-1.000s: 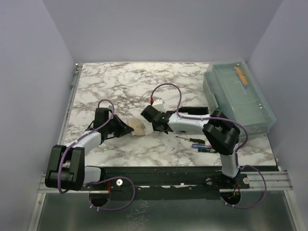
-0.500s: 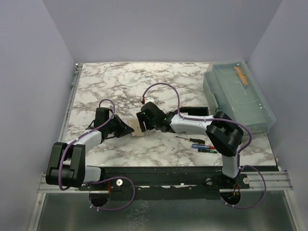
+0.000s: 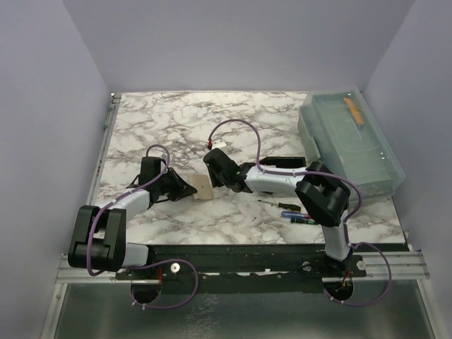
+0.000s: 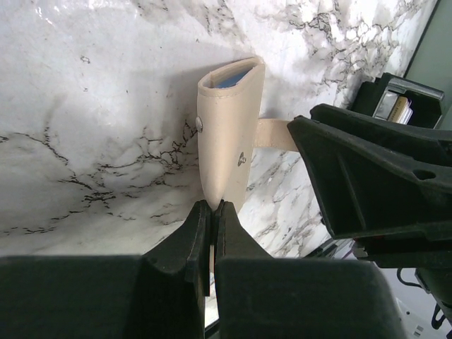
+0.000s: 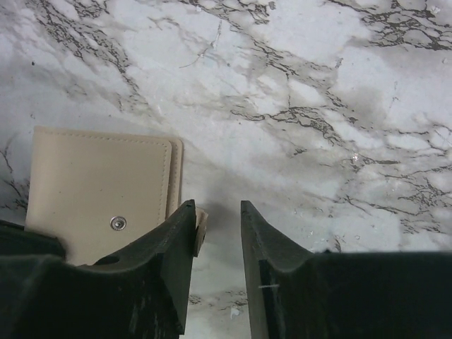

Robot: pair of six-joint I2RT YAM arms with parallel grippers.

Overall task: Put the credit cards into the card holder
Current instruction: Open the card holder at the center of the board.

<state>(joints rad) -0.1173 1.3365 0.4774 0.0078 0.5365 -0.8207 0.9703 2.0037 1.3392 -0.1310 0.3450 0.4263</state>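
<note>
Slippage was the risk: the left gripper [image 4: 212,206] pinched shut on the edge of the beige leather snap-button card holder [image 4: 226,134], a light blue card [image 4: 233,76] apparently inside. The right gripper [image 5: 217,208], partly open and empty just beside its flap, could nudge it loose.

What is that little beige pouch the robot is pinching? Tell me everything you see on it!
It is a beige card holder, soft and leather-looking, with stitched edges and a round metal snap. It is held just above the marble table. Its mouth gapes open, with a blue card peeking out. The left tool pinches its closed end, and its flap reaches into the open right tool.
</note>
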